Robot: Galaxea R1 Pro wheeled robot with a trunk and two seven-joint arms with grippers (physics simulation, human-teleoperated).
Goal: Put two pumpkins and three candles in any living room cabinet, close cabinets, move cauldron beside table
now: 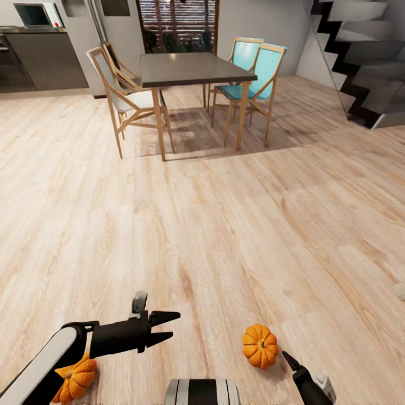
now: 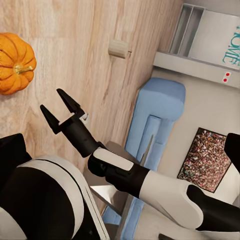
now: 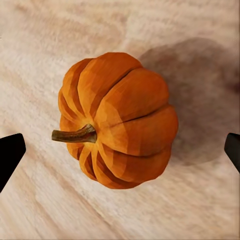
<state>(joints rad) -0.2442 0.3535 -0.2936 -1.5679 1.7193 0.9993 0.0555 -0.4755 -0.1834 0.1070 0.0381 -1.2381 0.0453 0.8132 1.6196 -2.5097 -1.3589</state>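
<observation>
Your left tool (image 1: pixel 169 327) hangs low over the wood-plank floor (image 1: pixel 225 225) with its two dark fingers spread and nothing between them. Under the left forearm, one pumpkin (image 1: pixel 76 379) rests on the floor, partly hidden by the arm. The second pumpkin (image 1: pixel 260 345) sits on the floor ahead of your right tool (image 1: pixel 292 360), of which the head view shows one dark fingertip just beside the pumpkin. In the right wrist view that pumpkin (image 3: pixel 117 120) lies on the planks with its short stem (image 3: pixel 75 135) pointing sideways, and the two fingertips (image 3: pixel 10 155) stand wide apart at either side of it without touching; the right tool is open. The left wrist view shows the same pumpkin (image 2: pixel 15 62) on the floor beyond the spread fingers of the right tool (image 2: pixel 61 111), a pale candle (image 2: pixel 119 48) lying farther off on the planks, and a blue sofa (image 2: pixel 152 130) standing where the planks end. Well ahead in the head view stands a dark-topped dining table (image 1: pixel 191 70) with wooden chairs, two of them with turquoise seats (image 1: pixel 253 67), a staircase (image 1: pixel 360 56) at the right and grey kitchen units (image 1: pixel 39 62) at the far left.
</observation>
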